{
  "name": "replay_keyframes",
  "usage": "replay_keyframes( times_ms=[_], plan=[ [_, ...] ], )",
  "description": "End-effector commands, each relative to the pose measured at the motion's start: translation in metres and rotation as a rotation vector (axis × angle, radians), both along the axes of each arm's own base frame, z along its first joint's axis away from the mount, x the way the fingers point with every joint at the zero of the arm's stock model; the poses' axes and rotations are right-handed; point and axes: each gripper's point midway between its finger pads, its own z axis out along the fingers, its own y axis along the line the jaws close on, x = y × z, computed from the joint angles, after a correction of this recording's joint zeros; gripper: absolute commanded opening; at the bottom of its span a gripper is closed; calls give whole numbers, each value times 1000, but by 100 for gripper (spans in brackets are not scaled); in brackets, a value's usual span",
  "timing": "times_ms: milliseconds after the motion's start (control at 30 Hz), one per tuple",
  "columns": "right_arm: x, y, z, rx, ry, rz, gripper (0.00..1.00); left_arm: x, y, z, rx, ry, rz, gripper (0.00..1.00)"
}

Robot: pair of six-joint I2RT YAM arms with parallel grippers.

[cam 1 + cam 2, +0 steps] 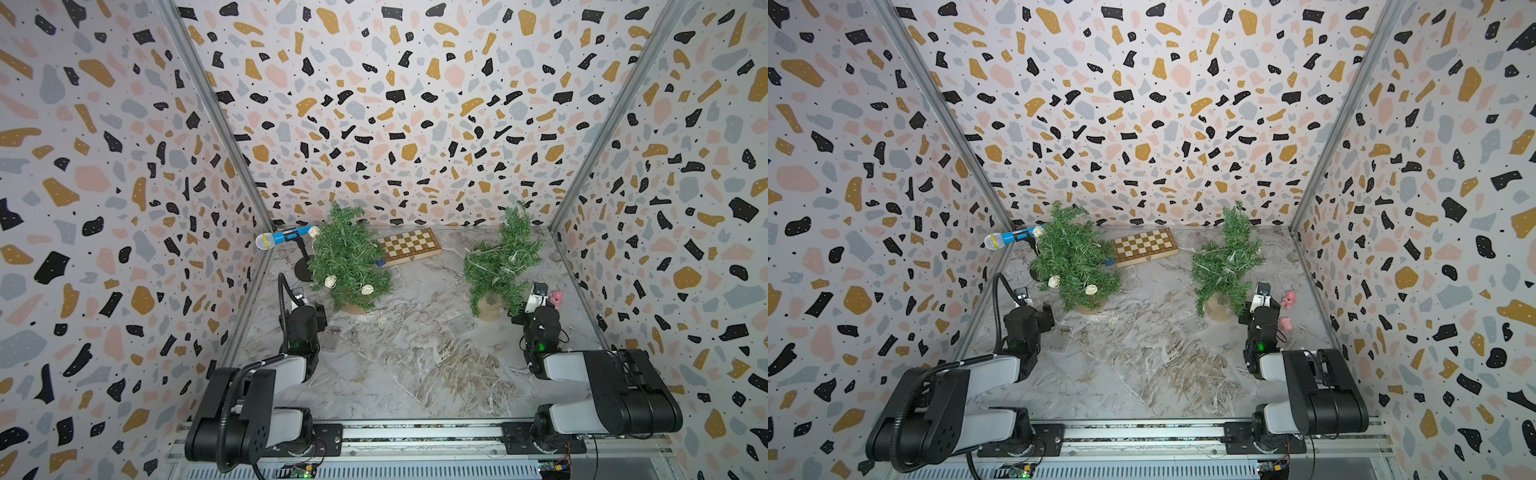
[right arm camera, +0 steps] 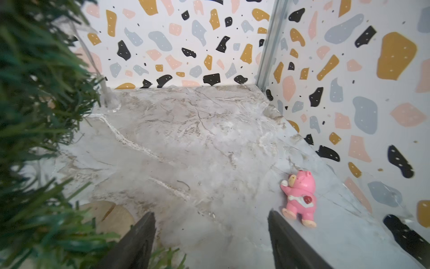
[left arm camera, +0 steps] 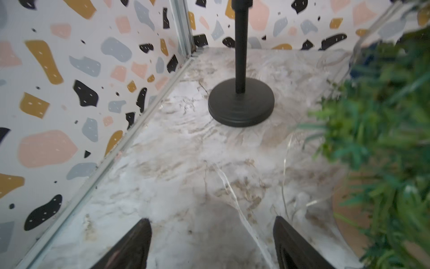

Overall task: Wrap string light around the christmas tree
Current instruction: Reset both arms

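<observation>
Left gripper (image 3: 211, 220) and right gripper (image 2: 210, 213) spread, empty; loose string-light ball (image 1: 381, 319) lies right of left gripper, near-side of left christmas tree (image 1: 349, 259).

A marble-patterned tabletop (image 1: 415, 365), grey-white with brown veins, is enclosed on three sides by white terrazzo-print wall panels (image 1: 395, 104) — speckled black, ochre, pink and grey-blue. At the tabletop's far corners the panels are joined by silver metal posts (image 1: 216, 112). Along its near edge a silver metal rail (image 1: 415, 434) is mounted — all is evenly lit.
</observation>
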Motion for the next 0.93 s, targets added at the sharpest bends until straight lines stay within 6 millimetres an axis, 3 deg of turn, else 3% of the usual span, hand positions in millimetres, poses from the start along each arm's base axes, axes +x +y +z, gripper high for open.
replay_keyframes(
  times_ms=[0, 33, 67, 133, 167, 200, 633, 767, 900],
  plan=[
    [3, 16, 14, -6, -78, 88, 78, 18, -9, 30, -14, -131, -54, 81],
    [4, 16, 12, -2, -63, 86, 78, 20, -7, 25, -19, -136, -40, 84],
    [3, 15, 14, -4, -82, 85, 78, 25, -6, 26, 1, -178, -45, 99],
    [4, 15, 13, 0, -68, 80, 79, 24, -8, 23, -8, -156, -56, 99],
    [4, 15, 13, -2, -74, 80, 98, 22, -9, 20, -23, -104, -56, 99],
    [4, 14, 13, -1, -67, 77, 99, 24, -8, 20, -29, -102, -52, 99],
    [5, 14, 13, -3, -68, 74, 99, 30, -10, 20, -6, -80, -60, 99],
    [5, 15, 13, -1, -69, 77, 99, 36, -36, 18, 22, -64, -210, 99],
    [5, 15, 13, -3, -70, 78, 99, 36, -35, 19, 15, -59, -199, 99]
  ],
)
